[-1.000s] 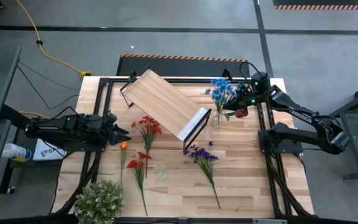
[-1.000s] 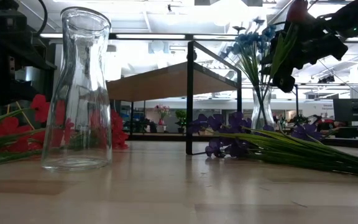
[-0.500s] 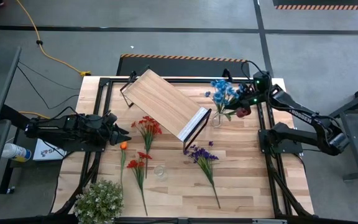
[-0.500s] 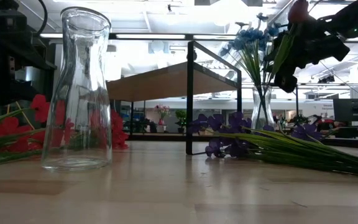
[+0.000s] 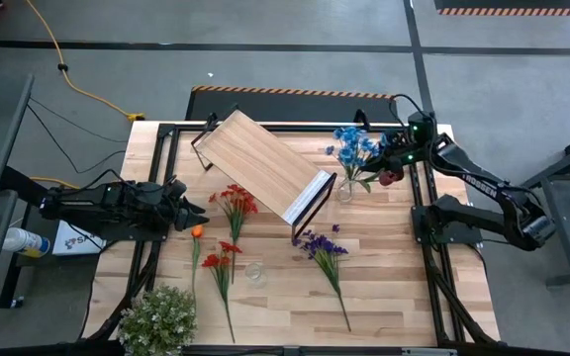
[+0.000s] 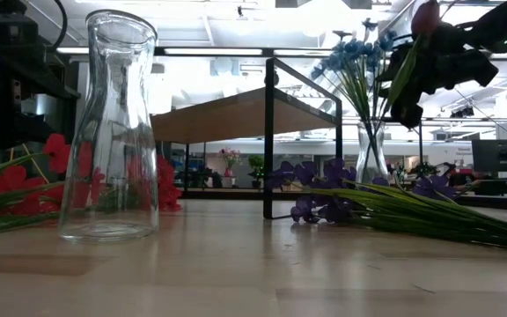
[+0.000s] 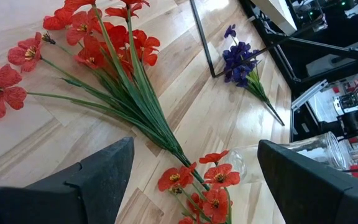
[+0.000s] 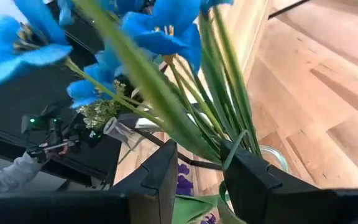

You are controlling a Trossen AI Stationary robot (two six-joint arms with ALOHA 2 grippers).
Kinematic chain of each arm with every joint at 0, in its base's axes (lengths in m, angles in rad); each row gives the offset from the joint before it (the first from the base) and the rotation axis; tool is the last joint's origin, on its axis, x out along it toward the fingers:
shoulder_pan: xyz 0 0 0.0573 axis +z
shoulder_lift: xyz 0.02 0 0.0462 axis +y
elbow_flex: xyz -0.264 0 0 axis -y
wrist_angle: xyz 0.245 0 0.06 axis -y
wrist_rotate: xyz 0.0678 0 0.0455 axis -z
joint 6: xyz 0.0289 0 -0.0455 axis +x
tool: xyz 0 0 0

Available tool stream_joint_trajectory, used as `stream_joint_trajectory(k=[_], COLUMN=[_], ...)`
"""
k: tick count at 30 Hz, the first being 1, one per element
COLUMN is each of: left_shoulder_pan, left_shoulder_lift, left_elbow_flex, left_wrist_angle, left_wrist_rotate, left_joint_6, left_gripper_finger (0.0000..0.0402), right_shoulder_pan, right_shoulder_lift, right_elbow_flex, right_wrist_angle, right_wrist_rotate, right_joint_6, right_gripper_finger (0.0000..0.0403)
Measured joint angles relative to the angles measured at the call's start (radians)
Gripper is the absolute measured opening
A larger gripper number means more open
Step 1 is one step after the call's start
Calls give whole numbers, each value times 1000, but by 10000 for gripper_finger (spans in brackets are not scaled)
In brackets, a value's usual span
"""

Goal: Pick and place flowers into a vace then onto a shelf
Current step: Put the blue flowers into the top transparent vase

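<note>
A glass vase [image 5: 345, 189] of blue flowers [image 5: 352, 144] stands beside the near end of the shelf [image 5: 260, 163]. My right gripper [image 5: 388, 166] hovers just right of them, part open beside a dark red flower [image 6: 424, 16] with a green stem. In the low view that gripper [image 6: 422, 77] is above and to the right of the vase [image 6: 370, 154]. Red [image 5: 234, 201], orange [image 5: 197, 231] and purple [image 5: 320, 245] flowers lie flat on the table. My left gripper [image 5: 191, 210] waits open at the table's left side, over the red flowers [image 7: 114, 59]. My right gripper has no stem pinched between its two fingers [image 8: 164, 175], coming nearly level from the table's right. The dark red flower's bloom is beside the gripper and, in the low view, above it. The stem slants through the blue flowers above the vase rim [image 8: 272, 157].
A second, empty clear vase [image 5: 255, 274] stands near the table's front middle, large in the low view [image 6: 111, 132]. A bushy pale plant [image 5: 158, 318] sits at the near left corner. Another red sprig [image 5: 221, 261] lies beside the empty vase.
My right gripper has swung slightly toward the table's far right corner, still part open beside the dark red flower. The blue flowers in the vase have swayed a little.
</note>
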Motion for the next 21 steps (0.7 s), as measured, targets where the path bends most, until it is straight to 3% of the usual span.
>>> stream_joint_trajectory(k=[21], left_shoulder_pan=[0], left_shoulder_lift=[0], left_elbow_flex=[0], left_wrist_angle=[0], left_wrist_rotate=[0], left_joint_6=[0], left_gripper_finger=[376], right_shoulder_pan=[-108], right_shoulder_lift=[-211], right_elbow_flex=[0], right_wrist_angle=[-30], right_wrist_rotate=[-1], right_joint_6=[30], right_gripper_finger=[114])
